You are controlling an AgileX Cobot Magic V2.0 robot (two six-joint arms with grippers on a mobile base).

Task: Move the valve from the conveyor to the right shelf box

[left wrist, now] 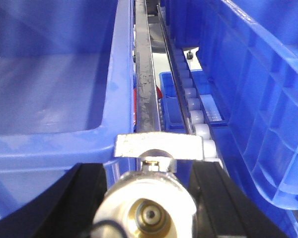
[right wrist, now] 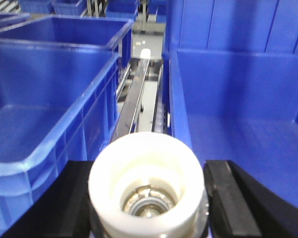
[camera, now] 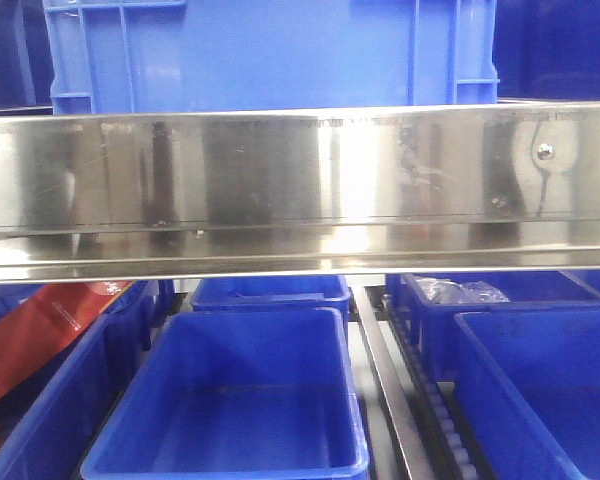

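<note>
My left gripper (left wrist: 149, 191) is shut on a silvery valve (left wrist: 148, 201) with a brass bore and a flat metal handle (left wrist: 161, 145) on top. Its black fingers (left wrist: 82, 196) flank the body. It hangs over the steel rail between two blue boxes. My right gripper (right wrist: 146, 196) is shut on a second valve (right wrist: 146, 173), seen end-on by its white plastic cap. It is held above the gap between a left blue box (right wrist: 44, 104) and a right blue box (right wrist: 238, 114). The conveyor is out of view. Neither gripper shows in the front view.
A polished steel shelf rail (camera: 300, 180) crosses the front view, with a blue crate (camera: 270, 50) above. Below are blue boxes at centre (camera: 240, 400) and right (camera: 540, 390), and a red-orange bag (camera: 50, 330) at left. A white roller track (left wrist: 193, 106) runs beside the rail (left wrist: 145, 89).
</note>
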